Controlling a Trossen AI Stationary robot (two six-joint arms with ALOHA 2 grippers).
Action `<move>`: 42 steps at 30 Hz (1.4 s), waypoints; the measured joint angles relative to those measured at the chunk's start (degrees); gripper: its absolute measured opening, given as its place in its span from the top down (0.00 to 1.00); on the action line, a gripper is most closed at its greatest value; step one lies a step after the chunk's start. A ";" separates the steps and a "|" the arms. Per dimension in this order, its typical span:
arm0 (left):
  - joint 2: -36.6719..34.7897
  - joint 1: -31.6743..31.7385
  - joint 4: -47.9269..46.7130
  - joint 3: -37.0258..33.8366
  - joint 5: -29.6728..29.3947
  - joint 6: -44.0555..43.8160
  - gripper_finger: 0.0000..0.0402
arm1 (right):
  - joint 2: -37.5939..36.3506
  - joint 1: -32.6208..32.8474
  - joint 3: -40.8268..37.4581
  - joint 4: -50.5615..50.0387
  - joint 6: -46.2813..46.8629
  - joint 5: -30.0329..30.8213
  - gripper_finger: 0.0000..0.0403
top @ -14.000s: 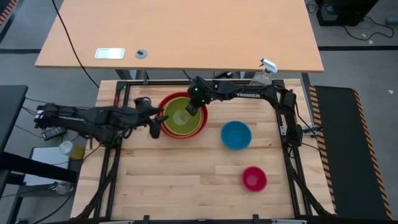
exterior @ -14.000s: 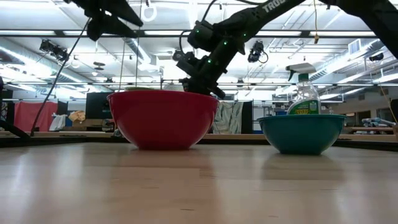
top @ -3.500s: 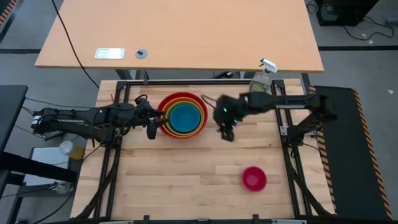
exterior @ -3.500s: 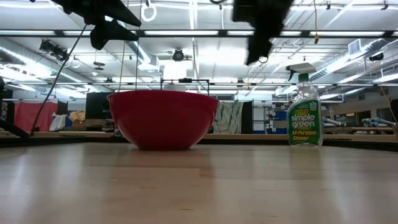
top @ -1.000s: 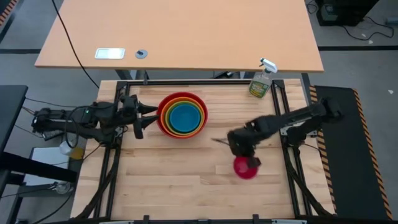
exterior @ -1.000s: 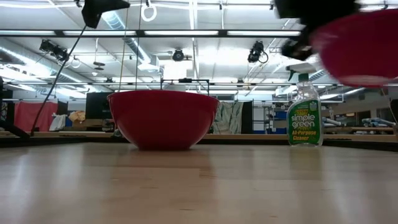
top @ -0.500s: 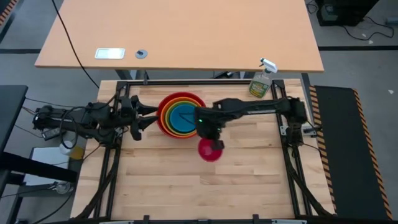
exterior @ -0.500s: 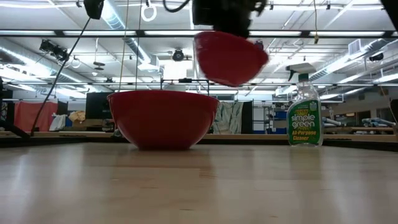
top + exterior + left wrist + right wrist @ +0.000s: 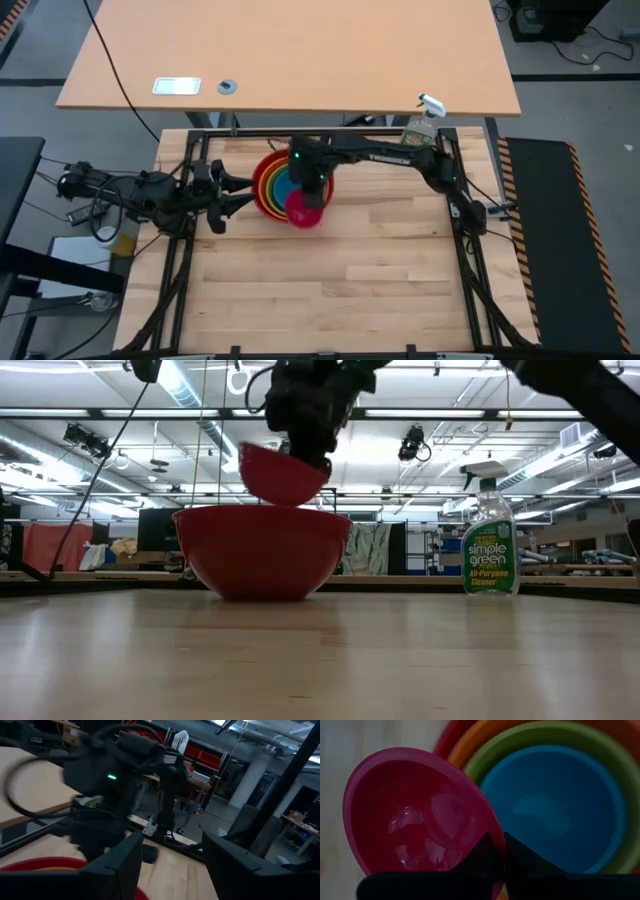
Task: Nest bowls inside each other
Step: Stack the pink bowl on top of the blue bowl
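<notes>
The red (image 9: 262, 172), orange (image 9: 485, 740), lime green (image 9: 600, 755) and blue (image 9: 281, 187) bowls sit nested at the table's far middle. The red one rests on its base (image 9: 262, 592). The pink bowl (image 9: 305, 211) hangs over the stack's near-right rim, in my right gripper (image 9: 313, 190), which is shut on it. In the low view the pink bowl (image 9: 283, 476) is just above the red bowl (image 9: 262, 550). My left gripper (image 9: 224, 196) is open and level, left of the stack and touching nothing. My right gripper pinches the pink bowl's rim (image 9: 488, 827), one finger (image 9: 475, 862) inside the bowl and the other outside. The fingers slant down from above. The bowl hangs tilted below them, clear of the table and above the nested bowls.
A clear spray bottle (image 9: 421, 124) stands at the table's far right corner, also in the low view (image 9: 490, 540). The right arm (image 9: 385, 155) stretches across the far side. Bare wood lies across the near half of the table (image 9: 330, 290).
My right gripper has carried the pink bowl from the table's near right toward the far left, up to the nested bowls. The bowl has stayed lifted and tilted and now hangs over the stack's near-right rim.
</notes>
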 joint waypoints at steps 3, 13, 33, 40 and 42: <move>0.00 -0.50 -0.03 0.00 -1.09 -0.02 0.48 | 2.57 -2.19 2.95 0.56 1.52 0.07 0.92; 0.00 -0.66 0.04 0.00 -2.27 -0.83 0.48 | 9.11 -7.08 5.60 3.16 5.74 2.40 0.92; 0.00 -0.64 -0.44 -0.04 -2.86 -0.43 0.48 | 9.93 -5.27 4.40 3.50 5.12 10.87 0.91; 0.00 -0.64 -0.56 -0.04 -2.85 -0.88 0.48 | 10.47 -5.10 3.36 4.48 5.60 12.89 0.91; 0.00 -0.64 -0.66 -0.04 -2.84 -0.91 0.48 | 10.46 -5.10 3.37 4.68 5.61 13.10 0.91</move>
